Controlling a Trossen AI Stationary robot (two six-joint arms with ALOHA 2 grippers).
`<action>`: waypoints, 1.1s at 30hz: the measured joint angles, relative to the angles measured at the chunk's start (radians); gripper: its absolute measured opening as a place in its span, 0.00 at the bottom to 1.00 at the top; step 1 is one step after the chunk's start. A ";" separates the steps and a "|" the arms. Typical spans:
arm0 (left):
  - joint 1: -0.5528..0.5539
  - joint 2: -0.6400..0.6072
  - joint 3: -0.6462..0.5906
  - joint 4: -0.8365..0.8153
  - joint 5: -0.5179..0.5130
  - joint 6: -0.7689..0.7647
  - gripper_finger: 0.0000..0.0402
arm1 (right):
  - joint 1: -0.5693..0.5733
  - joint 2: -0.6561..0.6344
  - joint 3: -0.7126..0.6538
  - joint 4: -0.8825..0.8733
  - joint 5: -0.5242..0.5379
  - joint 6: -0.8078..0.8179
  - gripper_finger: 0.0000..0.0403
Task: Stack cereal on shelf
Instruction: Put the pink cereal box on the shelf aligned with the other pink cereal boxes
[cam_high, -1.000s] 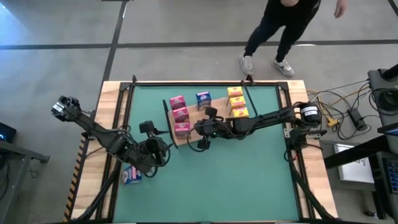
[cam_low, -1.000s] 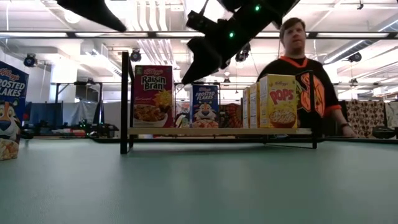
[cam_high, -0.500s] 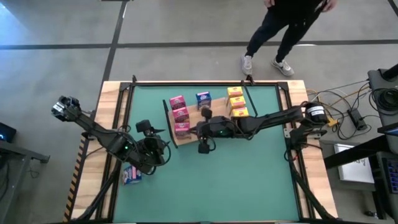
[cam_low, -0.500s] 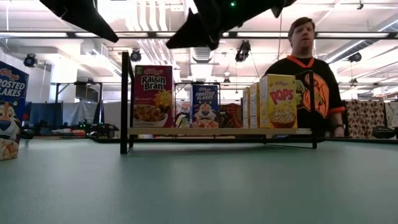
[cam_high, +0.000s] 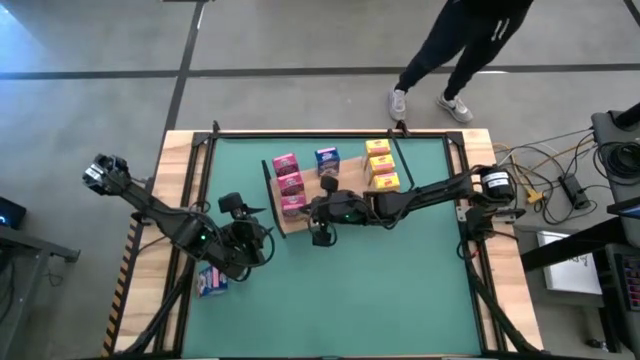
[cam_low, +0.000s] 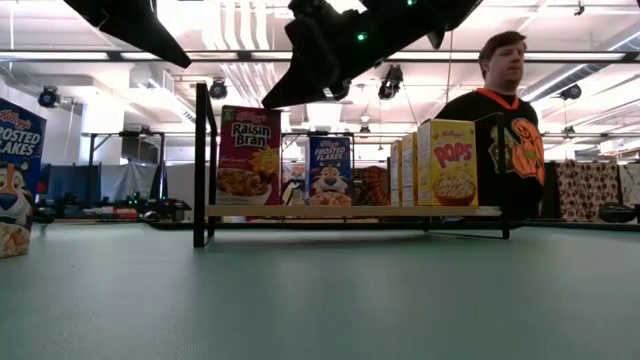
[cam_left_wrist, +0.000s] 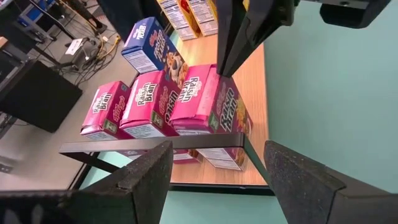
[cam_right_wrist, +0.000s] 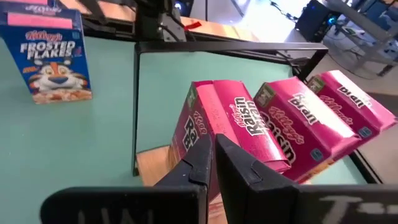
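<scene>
The shelf is a light wooden board with black wire ends at the middle far side of the green mat. Three pink cereal boxes, one blue box and three yellow boxes stand on it. Another blue box stands on the mat at the left edge. My right gripper is shut, its tip at the top of the front pink box. My left gripper hovers open left of the shelf, facing the pink boxes. My right gripper's shut fingertips lie against the top edge of the front pink box, at its end toward the table's right. The fingers slant down from above and from the right. The box stands upright on the shelf board.
A person stands beyond the table's far edge, behind the yellow boxes in the low view. Cables and equipment lie off the table's right side. Open green mat stretches from the shelf to the near edge.
My right gripper, shut throughout, has swung toward the table's left, risen above the shelf and then tipped down onto the top of the front pink box. That box now stands slightly farther toward the table's right. The person has leaned toward the right.
</scene>
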 joint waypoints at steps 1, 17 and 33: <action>0.000 0.000 0.000 0.000 0.000 0.000 0.59 | 0.000 -0.004 0.000 -0.012 0.008 -0.008 0.03; 0.000 0.000 -0.002 0.024 0.000 -0.002 0.59 | 0.000 -0.034 0.000 -0.067 0.015 -0.052 0.03; 0.000 0.000 -0.002 0.072 -0.009 -0.007 0.59 | -0.002 -0.056 0.013 -0.062 0.013 -0.070 0.03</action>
